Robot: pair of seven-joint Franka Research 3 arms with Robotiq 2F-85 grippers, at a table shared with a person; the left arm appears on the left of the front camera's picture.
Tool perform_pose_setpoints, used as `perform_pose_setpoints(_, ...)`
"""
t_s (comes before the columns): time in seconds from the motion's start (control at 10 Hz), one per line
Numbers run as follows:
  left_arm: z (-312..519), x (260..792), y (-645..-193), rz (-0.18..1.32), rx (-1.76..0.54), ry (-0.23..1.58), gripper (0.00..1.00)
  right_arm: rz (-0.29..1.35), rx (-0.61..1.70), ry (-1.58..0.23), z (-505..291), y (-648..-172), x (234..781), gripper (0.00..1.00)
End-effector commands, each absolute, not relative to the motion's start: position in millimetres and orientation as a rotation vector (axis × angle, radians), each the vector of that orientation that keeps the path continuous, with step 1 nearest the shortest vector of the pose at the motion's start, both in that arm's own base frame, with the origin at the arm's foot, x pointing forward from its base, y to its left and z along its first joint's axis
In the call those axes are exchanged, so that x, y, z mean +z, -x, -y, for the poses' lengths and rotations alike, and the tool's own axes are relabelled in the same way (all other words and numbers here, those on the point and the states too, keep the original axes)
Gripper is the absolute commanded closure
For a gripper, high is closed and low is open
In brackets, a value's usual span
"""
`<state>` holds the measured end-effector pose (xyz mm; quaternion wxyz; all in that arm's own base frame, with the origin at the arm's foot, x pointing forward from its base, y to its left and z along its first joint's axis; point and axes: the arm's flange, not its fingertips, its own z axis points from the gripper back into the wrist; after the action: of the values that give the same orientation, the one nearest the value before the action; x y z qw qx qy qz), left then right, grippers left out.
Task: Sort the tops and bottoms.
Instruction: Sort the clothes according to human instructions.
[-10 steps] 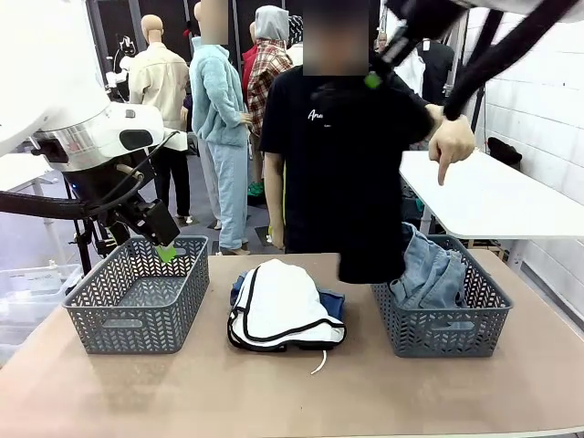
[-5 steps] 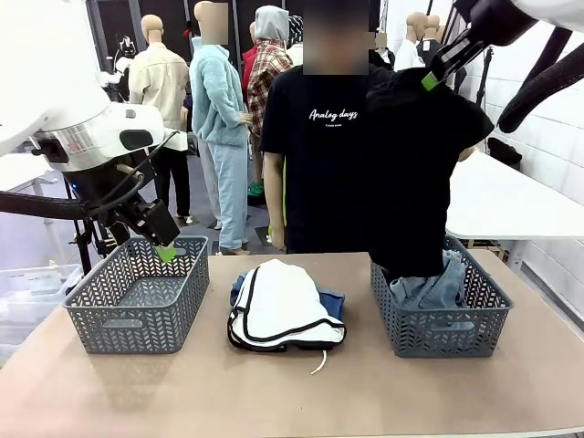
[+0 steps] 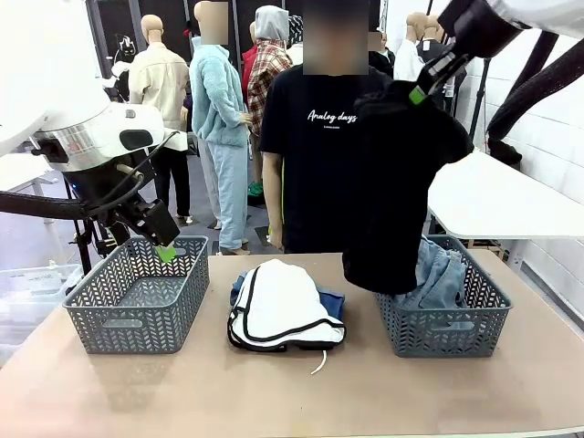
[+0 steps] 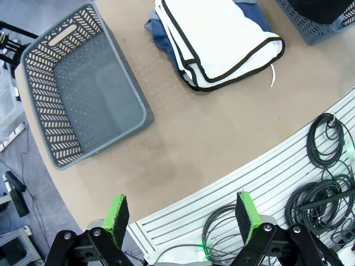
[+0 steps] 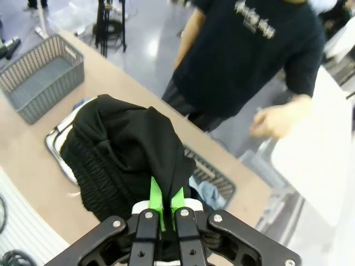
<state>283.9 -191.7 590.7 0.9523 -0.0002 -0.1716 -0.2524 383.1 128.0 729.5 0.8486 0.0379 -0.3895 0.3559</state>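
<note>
Tan table (image 3: 365, 392), white brick wall (image 3: 538, 109) on robot's R. Person's tee (image 3: 315, 164) reads "Analog days". 2 grey baskets: L basket (image 3: 137, 310), R basket (image 3: 438, 333) w/ jeans (image 3: 438, 274). Clothes: white top (image 3: 278, 306) folded mid-table; black bottoms hang by R basket, pinched in clenched right gripper (image 3: 420, 91). Left gripper (image 4: 182, 213) spread wide, holding nothing.

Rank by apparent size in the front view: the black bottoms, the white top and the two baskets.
1. Black bottoms, hanging spread out from the right gripper.
2. Left basket and right basket: they look alike, so no ranking between them.
3. White top, folded, slightly smaller than either basket.
</note>
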Motion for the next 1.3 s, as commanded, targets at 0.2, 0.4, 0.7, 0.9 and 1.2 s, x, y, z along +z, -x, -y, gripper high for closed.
perform_pose_setpoints(0.2, 190, 590, -283, 0.350, -0.500, -0.003, 0.00, 0.743, 0.640, -0.219, -58, -405, 733, 1.00)
perform_pose_setpoints(0.4, 190, 590, -283, 0.350, -0.500, -0.003, 0.00, 0.714, 0.642, -0.193, -51, -419, 727, 1.00)
perform_pose_setpoints(0.7, 190, 590, -283, 0.350, -0.500, -0.003, 0.00, 0.687, 0.654, -0.192, -41, -437, 724, 1.00)
perform_pose_setpoints(0.9, 190, 590, -283, 0.350, -0.500, -0.003, 0.00, 0.672, 0.649, -0.137, -39, -439, 726, 1.00)
perform_pose_setpoints(1.2, 190, 590, -283, 0.350, -0.500, -0.003, 0.00, 0.631, 0.580, 0.029, -39, -445, 725, 1.00)
